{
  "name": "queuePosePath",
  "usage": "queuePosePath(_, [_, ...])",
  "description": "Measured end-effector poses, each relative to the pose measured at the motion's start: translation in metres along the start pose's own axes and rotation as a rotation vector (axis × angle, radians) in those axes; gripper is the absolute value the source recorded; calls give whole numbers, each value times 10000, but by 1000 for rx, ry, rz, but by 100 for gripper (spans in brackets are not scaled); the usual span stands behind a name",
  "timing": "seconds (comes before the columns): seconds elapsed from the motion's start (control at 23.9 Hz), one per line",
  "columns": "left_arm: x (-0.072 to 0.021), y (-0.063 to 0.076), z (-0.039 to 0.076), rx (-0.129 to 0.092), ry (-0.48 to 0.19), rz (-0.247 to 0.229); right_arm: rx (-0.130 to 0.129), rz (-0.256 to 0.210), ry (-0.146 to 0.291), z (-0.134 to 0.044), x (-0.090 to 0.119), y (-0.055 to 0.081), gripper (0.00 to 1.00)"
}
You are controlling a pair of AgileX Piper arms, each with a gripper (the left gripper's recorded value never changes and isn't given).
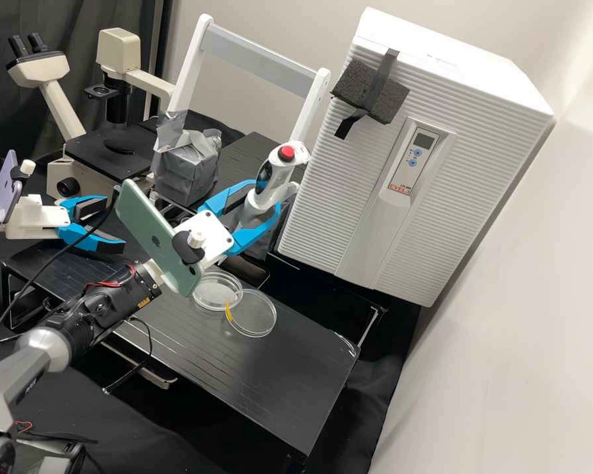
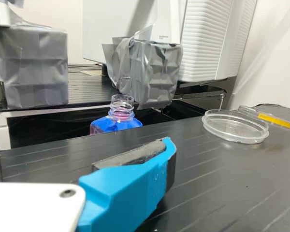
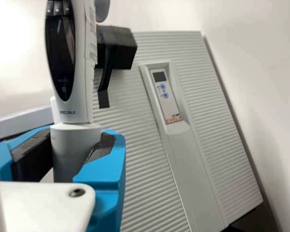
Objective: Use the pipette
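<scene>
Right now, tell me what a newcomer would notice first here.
The pipette with its red button, gripped in the right arm's jaws, stands out in front of the big white ribbed box. On the black bench below it, a clear dish lies beside a second dish. An open bottle of pink liquid sits past the bench edge.

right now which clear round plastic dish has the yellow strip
The clear round plastic dish farther from the grey taped box; the plain dish beside it has none.
</scene>
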State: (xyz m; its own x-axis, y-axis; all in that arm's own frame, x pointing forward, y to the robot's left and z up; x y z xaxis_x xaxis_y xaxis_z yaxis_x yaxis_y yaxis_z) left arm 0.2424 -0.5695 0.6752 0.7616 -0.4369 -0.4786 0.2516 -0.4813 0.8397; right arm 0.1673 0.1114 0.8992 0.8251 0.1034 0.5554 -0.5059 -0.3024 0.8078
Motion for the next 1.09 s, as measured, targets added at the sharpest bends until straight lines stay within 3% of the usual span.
queuePosePath(0.88, [1,-11,29,0,-10,-4,-19,-13,-19,60,-43,-16,0])
queuePosePath(1.09, [-3,-16,27,0,-9,-6,-38,-18,-16,55,-46,-25,0])
